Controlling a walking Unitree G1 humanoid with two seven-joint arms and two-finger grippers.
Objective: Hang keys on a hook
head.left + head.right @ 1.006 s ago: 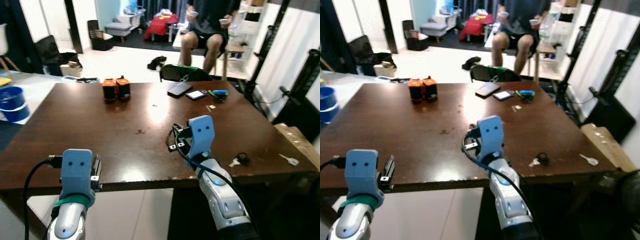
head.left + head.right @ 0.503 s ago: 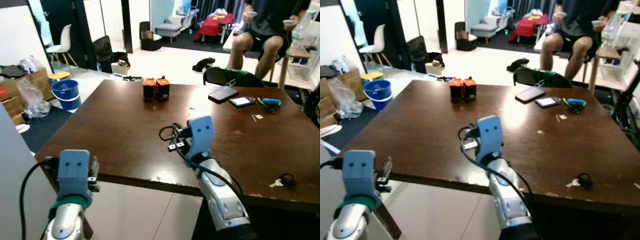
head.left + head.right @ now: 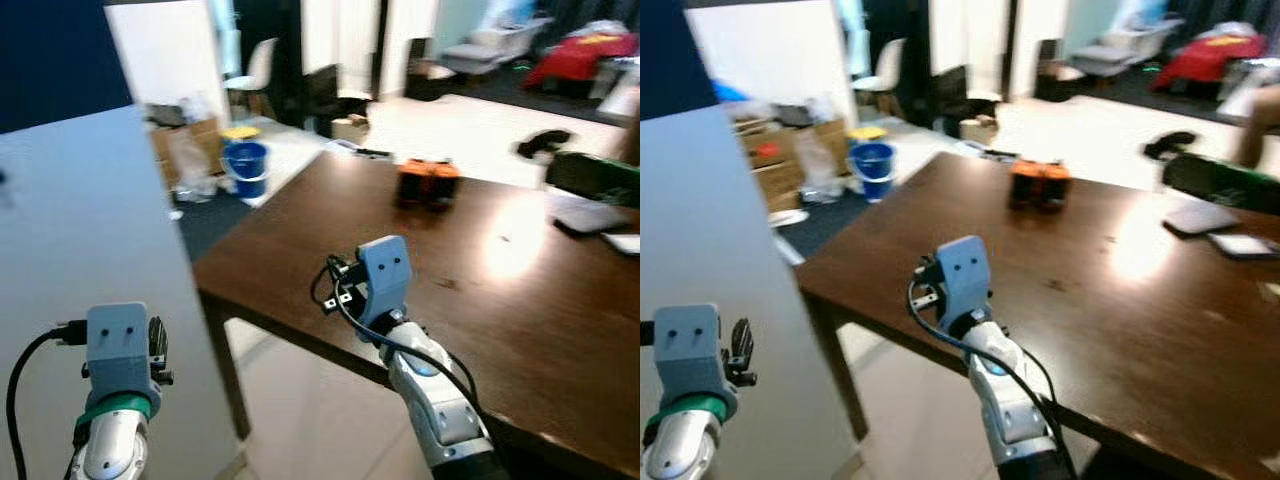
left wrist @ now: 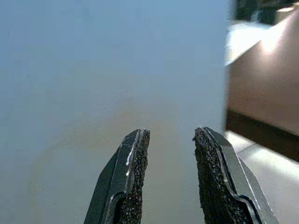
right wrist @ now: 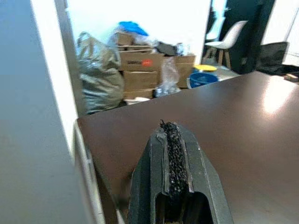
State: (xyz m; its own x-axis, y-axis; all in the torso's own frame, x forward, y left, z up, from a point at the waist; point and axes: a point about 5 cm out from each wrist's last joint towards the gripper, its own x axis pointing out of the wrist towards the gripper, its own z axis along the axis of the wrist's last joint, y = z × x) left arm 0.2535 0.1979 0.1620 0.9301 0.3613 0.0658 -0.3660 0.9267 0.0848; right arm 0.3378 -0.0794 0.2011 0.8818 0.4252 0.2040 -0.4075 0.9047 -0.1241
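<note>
My right gripper (image 3: 336,290) is shut with nothing between its fingers. It hovers over the near left corner of the dark brown table (image 3: 520,300); in the right wrist view its pressed-together fingertips (image 5: 172,128) point across the tabletop. My left gripper (image 4: 168,134) is open and empty, low on the left, facing a pale grey-blue panel (image 3: 80,220) at close range. In the left eye view the left gripper (image 3: 158,345) sits just in front of that panel.
Two orange and black objects (image 3: 427,182) stand on the far part of the table, with a dark flat item (image 3: 590,215) further right. A blue bucket (image 3: 245,160), a white chair (image 3: 258,65), cardboard boxes (image 5: 140,65) and a bag (image 5: 96,70) lie beyond the table's left side.
The whole view has swung to the left, so the camera moved. The keys and the seated person have slid out on the right, and the pale panel has come in on the left.
</note>
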